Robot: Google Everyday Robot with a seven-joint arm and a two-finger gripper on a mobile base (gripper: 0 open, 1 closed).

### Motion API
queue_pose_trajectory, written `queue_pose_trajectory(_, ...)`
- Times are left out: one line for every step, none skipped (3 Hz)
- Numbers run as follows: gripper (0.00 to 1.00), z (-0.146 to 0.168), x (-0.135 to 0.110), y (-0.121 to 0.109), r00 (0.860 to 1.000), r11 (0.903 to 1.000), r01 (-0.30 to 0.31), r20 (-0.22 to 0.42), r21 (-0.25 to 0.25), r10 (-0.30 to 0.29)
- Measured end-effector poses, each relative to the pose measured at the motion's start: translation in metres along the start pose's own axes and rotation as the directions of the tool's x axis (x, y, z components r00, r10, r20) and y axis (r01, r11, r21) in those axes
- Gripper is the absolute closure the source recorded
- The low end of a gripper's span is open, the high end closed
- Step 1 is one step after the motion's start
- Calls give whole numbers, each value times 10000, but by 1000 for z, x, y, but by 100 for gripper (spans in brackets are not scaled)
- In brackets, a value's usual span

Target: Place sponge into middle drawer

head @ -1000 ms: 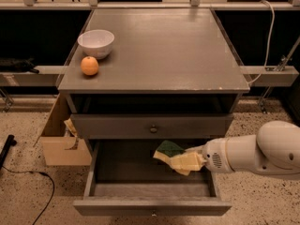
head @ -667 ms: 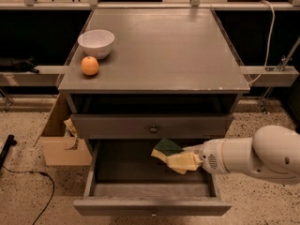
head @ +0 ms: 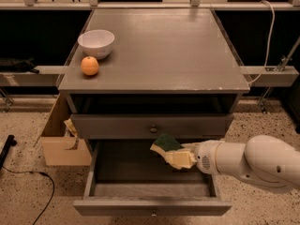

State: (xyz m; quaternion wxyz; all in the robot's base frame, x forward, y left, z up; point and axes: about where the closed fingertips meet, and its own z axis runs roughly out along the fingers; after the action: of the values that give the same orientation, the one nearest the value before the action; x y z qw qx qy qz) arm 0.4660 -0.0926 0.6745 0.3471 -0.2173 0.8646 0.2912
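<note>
- The gripper (head: 183, 154) reaches in from 3 o'clock, its fingers pinching the sponge (head: 167, 143).
- The sponge is held green face up over the open middle drawer (head: 150, 206), at 1 o'clock from the drawer's centre.
- On the cabinet top (head: 168, 46) stands a white bowl (head: 96, 42), with an orange (head: 89, 65) at its 6 o'clock.

My white gripper (head: 186, 154), lower right of centre over grey middle drawer (head: 122, 168), clasps sponge (head: 167, 143): yellow foam, dark green layer. Orange fruit (head: 89, 65); white bowl (head: 96, 42); speckled beige floor (head: 18, 121).
</note>
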Motion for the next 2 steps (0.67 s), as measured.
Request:
queue_pose_trajectory(100, 18, 27, -20, 9975, 9974, -630, -293, 362, 641)
queue_pose_trajectory(100, 18, 27, -20, 9975, 9974, -630, -293, 362, 641)
